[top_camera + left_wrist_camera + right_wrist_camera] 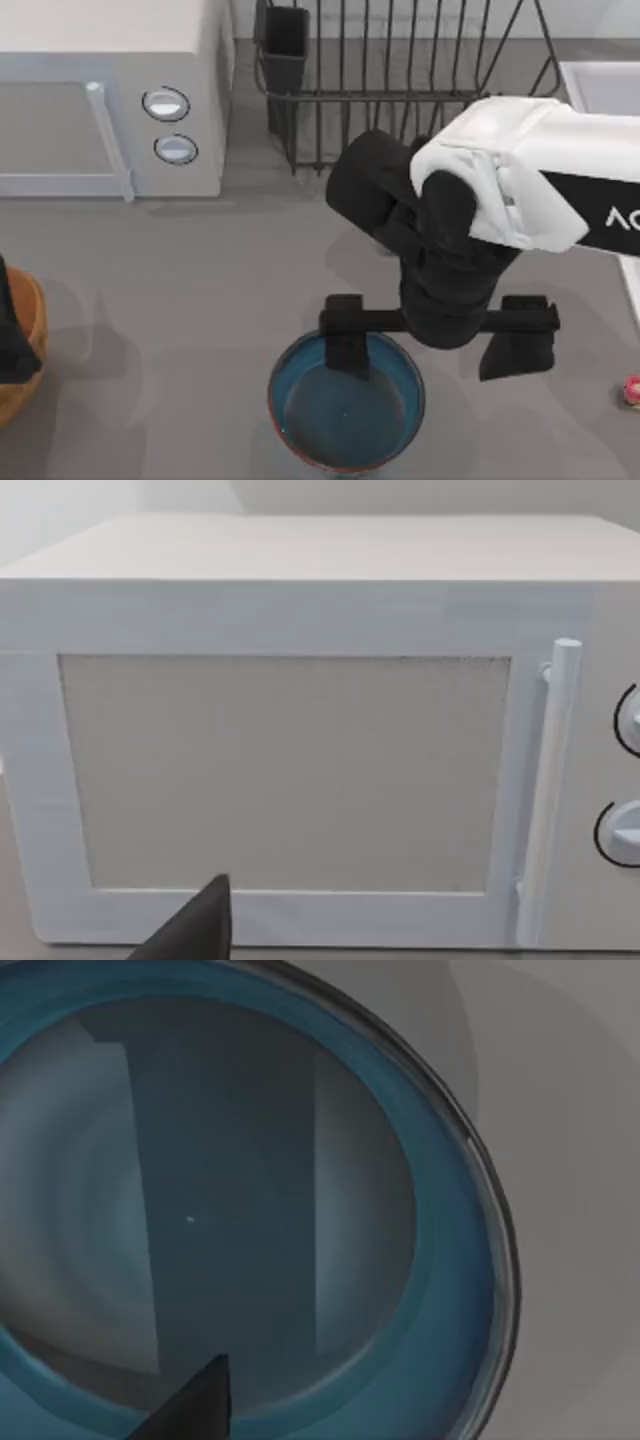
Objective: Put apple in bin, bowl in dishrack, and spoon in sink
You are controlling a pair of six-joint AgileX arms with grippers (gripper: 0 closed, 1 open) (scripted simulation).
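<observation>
Right hand [438,335] spread wide over bowl [346,402] at worktop's near edge — one finger inside rim, other outside; dishrack [400,80] beyond.

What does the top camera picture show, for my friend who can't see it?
The right arm's hand hangs open above a blue bowl on a grey table. Behind are a dishrack and a white microwave; an orange bin sits far left.
</observation>
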